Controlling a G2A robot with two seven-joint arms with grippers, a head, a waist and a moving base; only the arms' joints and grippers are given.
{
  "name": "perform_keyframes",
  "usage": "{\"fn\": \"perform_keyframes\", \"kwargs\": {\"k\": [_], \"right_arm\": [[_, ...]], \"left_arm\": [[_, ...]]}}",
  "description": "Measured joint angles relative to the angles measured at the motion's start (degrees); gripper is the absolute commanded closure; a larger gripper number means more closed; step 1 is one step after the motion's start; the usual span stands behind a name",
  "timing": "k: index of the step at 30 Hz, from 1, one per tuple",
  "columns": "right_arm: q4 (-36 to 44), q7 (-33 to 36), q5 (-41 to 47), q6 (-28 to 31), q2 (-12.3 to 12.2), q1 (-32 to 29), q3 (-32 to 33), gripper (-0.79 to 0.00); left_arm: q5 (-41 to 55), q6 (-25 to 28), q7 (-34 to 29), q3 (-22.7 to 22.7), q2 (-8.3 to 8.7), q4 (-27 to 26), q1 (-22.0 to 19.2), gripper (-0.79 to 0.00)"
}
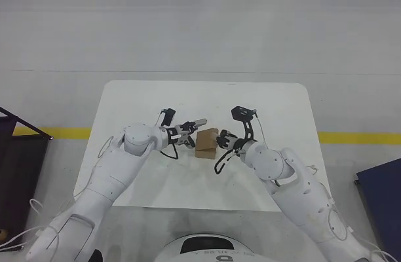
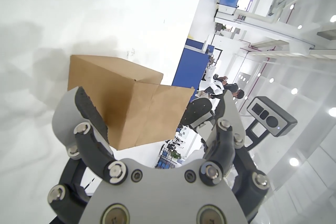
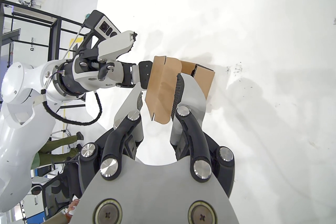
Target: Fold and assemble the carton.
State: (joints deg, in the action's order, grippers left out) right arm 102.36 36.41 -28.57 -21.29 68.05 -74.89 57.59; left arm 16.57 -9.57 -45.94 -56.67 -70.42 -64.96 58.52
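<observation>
Both left pincer (image 1: 193, 129) and right pincer (image 1: 225, 141) seemingly touch carton (image 1: 206, 143).

Some readable text or labels

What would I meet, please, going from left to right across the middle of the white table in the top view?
The black-and-grey left tool → the small brown cardboard carton → the black-and-grey right tool.
</observation>
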Motion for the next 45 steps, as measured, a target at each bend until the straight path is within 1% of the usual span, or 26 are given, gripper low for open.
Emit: {"fn": "perform_keyframes", "kwargs": {"k": [3,8,19,23,26,27,28,29,35,40,45], "right_arm": [[-0.12,0.4,-0.96,-0.1,0.05,0.14,-0.45,-0.268],[-0.63,1.06,-0.89,0.34,0.26,0.69,-1.03,-0.243],[-1.56,1.67,-2.91,-0.77,0.87,2.08,-3.25,-0.228],[-2.16,1.73,-3.22,-1.31,1.16,2.71,-3.95,-0.206],[-2.7,1.8,-3.53,-1.78,1.37,3.16,-4.37,-0.163],[-2.91,1.83,-3.64,-2.03,1.44,3.32,-4.5,-0.126],[-3.06,1.83,-3.71,-2.25,1.5,3.43,-4.57,-0.015],[-3.21,1.85,-3.78,-2.47,1.55,3.54,-4.65,0.0],[-3.94,2.09,-4.07,-3.35,1.8,3.92,-4.75,0.0],[-3.71,2.18,-3.07,-3.19,1.7,3.15,-3.23,0.0],[-3.27,2.78,2.65,-0.77,1.58,1.62,-0.28,0.0]], "left_arm": [[0.18,0.42,-0.54,0.04,-0.09,0.98,-0.52,-0.785],[0.32,0.65,-1.35,0.34,-0.22,1.22,-0.75,-0.785],[0.9,1.22,-2.35,1.16,-0.67,2.27,-1.54,-0.785],[0.98,1.39,-2.38,1.13,-0.73,2.53,-1.68,-0.785],[0.98,1.52,-2.46,1.05,-0.74,2.68,-1.71,-0.785],[0.97,1.6,-2.46,0.99,-0.74,2.7,-1.7,-0.785],[0.94,1.64,-2.43,0.95,-0.73,2.68,-1.68,-0.785],[0.9,1.66,-2.42,0.92,-0.72,2.62,-1.65,-0.785],[0.83,1.94,-2.98,0.29,-0.52,1.89,-1.33,-0.785],[1.33,2.73,-3.78,-1.8,0.1,0.66,-0.5,-0.785],[1.6,2.89,-4.64,-3.79,0.78,-1.03,0.81,-0.785]]}}
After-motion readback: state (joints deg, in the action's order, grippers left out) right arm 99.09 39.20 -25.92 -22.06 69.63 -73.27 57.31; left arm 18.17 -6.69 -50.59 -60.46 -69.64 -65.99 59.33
